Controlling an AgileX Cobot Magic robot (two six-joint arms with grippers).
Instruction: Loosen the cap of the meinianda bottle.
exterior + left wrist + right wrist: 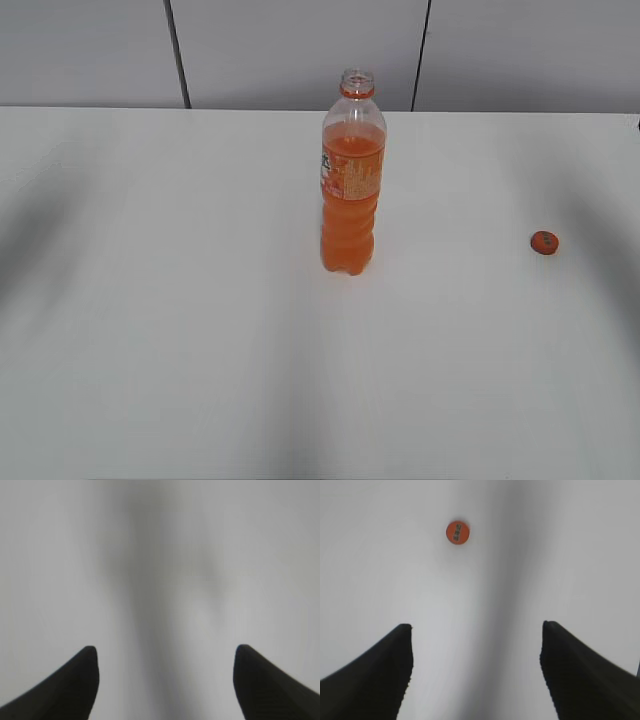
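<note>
My left end effector (pixel 166 652) hangs above bare white table (pixel 50 555), its two dark fingers (pixel 75 680) spread wide apart with nothing between them. Only a soft grey shadow crosses the surface beneath it in my left wrist view.

Moving right, the meinianda bottle (pixel 351 185) stands upright near the middle of the table (pixel 150 350), towards the far edge. Its mouth is uncovered: the clear threaded neck shows above the orange neck ring. Orange liquid fills it to about shoulder height, and the label wraps the upper body with the ribbed part below. Neither of my arms shows in the exterior view.

Further right, well apart from the bottle, the cap (pixel 544 242) lies flat on the table by itself, close to the right side. My right wrist view looks down on the cap (pixel 457 532), top face up, with a small dark mark across it. It sits ahead of my right end effector (pixel 477 627), slightly to the left of the gap, touching neither finger. That end effector is also spread wide and grips nothing.
</note>
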